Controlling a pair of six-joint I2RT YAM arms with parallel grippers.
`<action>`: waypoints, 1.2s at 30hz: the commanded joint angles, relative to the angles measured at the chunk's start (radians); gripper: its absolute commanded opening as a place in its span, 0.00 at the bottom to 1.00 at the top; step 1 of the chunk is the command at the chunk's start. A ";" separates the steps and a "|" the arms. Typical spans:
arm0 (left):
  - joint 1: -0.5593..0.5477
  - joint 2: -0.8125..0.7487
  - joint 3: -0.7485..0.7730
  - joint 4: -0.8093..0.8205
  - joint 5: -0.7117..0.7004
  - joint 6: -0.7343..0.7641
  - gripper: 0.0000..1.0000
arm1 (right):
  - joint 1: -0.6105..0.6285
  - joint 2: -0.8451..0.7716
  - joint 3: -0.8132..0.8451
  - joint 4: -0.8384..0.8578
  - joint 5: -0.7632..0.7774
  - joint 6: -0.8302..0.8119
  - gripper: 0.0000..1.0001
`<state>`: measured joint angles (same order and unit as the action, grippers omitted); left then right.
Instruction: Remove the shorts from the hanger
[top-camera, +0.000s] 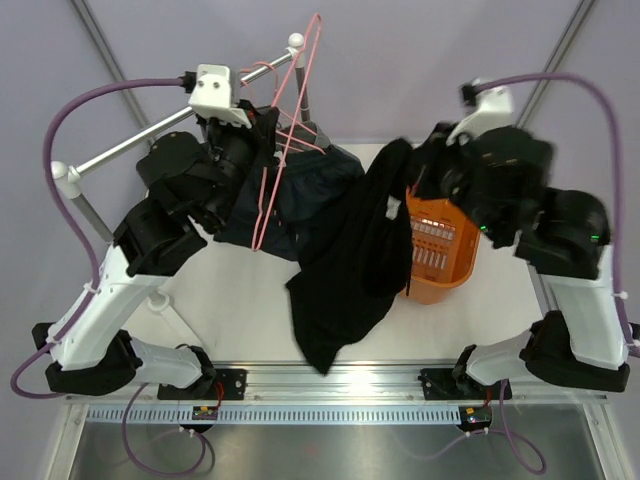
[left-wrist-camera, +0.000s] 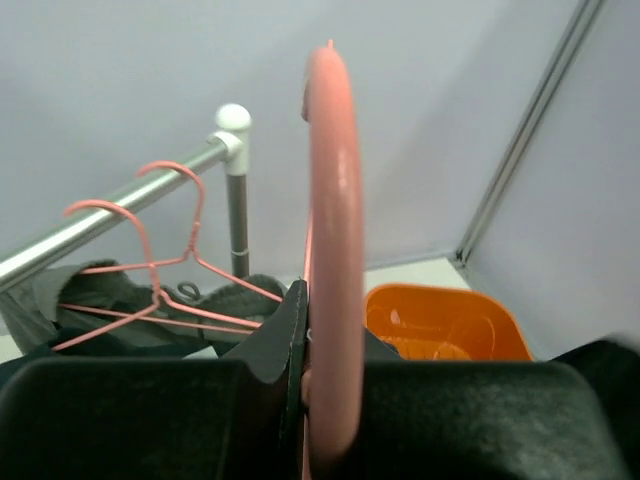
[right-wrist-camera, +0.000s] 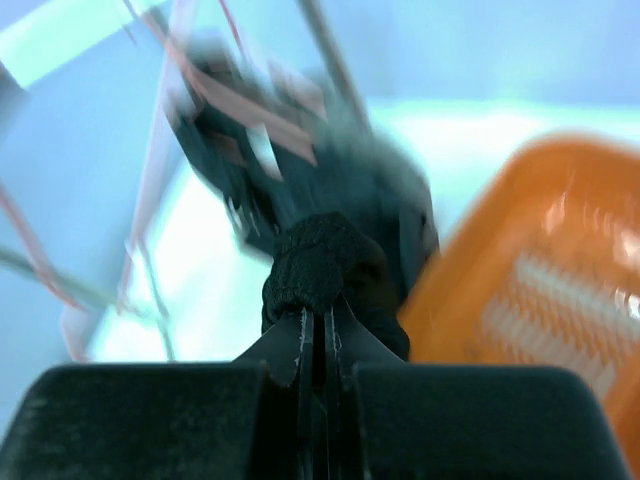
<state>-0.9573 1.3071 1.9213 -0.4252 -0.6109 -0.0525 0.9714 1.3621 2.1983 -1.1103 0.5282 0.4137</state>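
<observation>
Over white table (top-camera: 230, 310), right claw (right-wrist-camera: 318, 335) pinches black shorts (top-camera: 350, 270) draped lengthwise toward near edge; left claw (left-wrist-camera: 300, 345) grips pink hanger (left-wrist-camera: 335, 250).

Black shorts (top-camera: 345, 270), dark navy shorts (top-camera: 315, 185), pink hangers (left-wrist-camera: 335, 260), orange basket (top-camera: 445, 255), silver rail (left-wrist-camera: 100, 218), white table (top-camera: 230, 310)

1. Pink hangers (left-wrist-camera: 335, 250): three, one at centre of the left wrist view, two at its left.
2. Black shorts (top-camera: 350, 260): one pair, centre of the top view.
3. Dark navy shorts (top-camera: 318, 178): one pair, upper centre; the dark cloth to their left cannot be counted separately.
4. Orange basket (top-camera: 442, 252): one, right of centre.
5. Metal rail (top-camera: 130, 150): one, upper left.
</observation>
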 joint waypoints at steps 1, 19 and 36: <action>0.003 -0.081 -0.036 0.043 -0.059 0.008 0.00 | -0.011 0.106 0.372 -0.069 0.197 -0.113 0.00; 0.003 -0.308 -0.456 -0.007 -0.003 -0.132 0.00 | -0.258 0.176 0.319 0.868 0.478 -0.742 0.00; 0.003 -0.450 -0.636 -0.061 -0.023 -0.210 0.00 | -0.576 0.424 0.307 0.419 0.169 -0.236 0.00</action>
<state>-0.9554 0.8757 1.2987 -0.5079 -0.6174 -0.2333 0.4309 1.7939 2.5500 -0.5724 0.7998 0.0071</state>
